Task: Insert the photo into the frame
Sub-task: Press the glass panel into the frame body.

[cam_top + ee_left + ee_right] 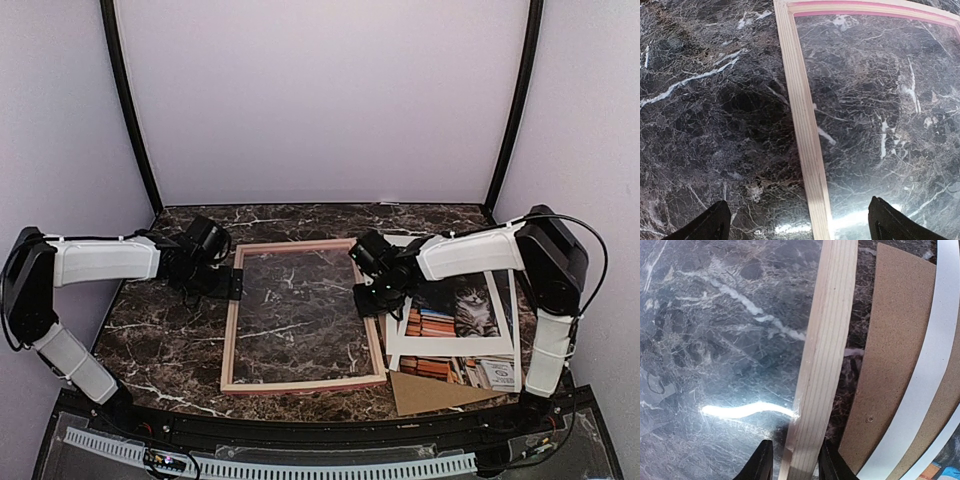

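The right fingers (762, 466) are closed in on the right rail of the frame (826, 355), one on each side of the pale wood. The rail is seen between them but not pinched, with a small gap left on one side. The left fingers (710, 227) are spread wide and held over the frame's left rail. One tip is seen outside the frame and the other inside it, so the rail is straddled but not gripped.

The frame is laid flat on the dark marble desk (170, 340), and the veined stone is visible between its rails. The pink inner edge of the frame's far rail can be made out in the left wrist view.

The photo (478, 308) is found to the right of the frame, wholly outside it. Its grey cat and stacked orange books are shown through the window of a white mat (452, 349) laid over it, and more books are visible past the mat's near edge. A brown backing board (432, 392) is seen just right of the frame, partly covered by the mat. One corner of it is exposed beside the frame's near right corner.
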Robot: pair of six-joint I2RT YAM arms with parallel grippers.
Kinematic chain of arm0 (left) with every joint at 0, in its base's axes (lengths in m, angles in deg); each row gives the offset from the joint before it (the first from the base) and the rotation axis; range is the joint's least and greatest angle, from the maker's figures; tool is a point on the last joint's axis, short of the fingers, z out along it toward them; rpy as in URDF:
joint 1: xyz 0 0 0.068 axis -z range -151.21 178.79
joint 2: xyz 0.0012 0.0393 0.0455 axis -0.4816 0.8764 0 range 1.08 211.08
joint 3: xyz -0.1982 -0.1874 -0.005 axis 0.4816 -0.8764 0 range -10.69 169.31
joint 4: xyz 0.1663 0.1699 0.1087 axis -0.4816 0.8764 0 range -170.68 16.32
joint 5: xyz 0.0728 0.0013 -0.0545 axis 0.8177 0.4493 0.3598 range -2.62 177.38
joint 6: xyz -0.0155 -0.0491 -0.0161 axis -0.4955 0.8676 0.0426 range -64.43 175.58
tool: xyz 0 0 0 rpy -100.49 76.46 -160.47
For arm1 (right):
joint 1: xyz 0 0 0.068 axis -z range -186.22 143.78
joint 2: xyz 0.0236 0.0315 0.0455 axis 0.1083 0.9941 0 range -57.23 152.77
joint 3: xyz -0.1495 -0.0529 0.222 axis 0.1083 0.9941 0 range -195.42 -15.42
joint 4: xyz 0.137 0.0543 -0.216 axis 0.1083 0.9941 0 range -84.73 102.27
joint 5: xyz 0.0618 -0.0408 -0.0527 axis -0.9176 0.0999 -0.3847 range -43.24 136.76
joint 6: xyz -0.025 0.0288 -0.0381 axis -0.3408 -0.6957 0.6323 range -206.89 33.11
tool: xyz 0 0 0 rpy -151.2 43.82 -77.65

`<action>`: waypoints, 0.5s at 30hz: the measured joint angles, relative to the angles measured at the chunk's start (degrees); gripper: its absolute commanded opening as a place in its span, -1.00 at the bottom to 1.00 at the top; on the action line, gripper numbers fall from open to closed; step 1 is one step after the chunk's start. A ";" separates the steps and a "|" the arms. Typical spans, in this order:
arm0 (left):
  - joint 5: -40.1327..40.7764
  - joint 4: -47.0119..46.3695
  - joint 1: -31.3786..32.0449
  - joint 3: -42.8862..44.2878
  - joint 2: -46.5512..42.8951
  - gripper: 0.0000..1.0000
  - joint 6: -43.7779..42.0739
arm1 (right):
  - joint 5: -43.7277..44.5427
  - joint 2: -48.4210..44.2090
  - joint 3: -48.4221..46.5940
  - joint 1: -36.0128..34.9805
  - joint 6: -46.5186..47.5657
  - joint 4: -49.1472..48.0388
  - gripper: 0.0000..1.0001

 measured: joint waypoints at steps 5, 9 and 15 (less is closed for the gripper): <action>-1.44 -0.07 -1.55 0.02 2.62 0.86 -1.05 | 1.51 0.02 0.00 -1.84 -0.72 0.24 -0.43; -2.21 0.00 -2.19 0.50 5.86 0.75 -1.92 | 1.68 0.00 0.00 -3.58 -1.66 0.31 -0.41; -2.67 -0.04 -2.99 1.05 7.96 0.55 -2.54 | 1.62 -0.74 0.00 -3.89 -1.86 0.33 -0.16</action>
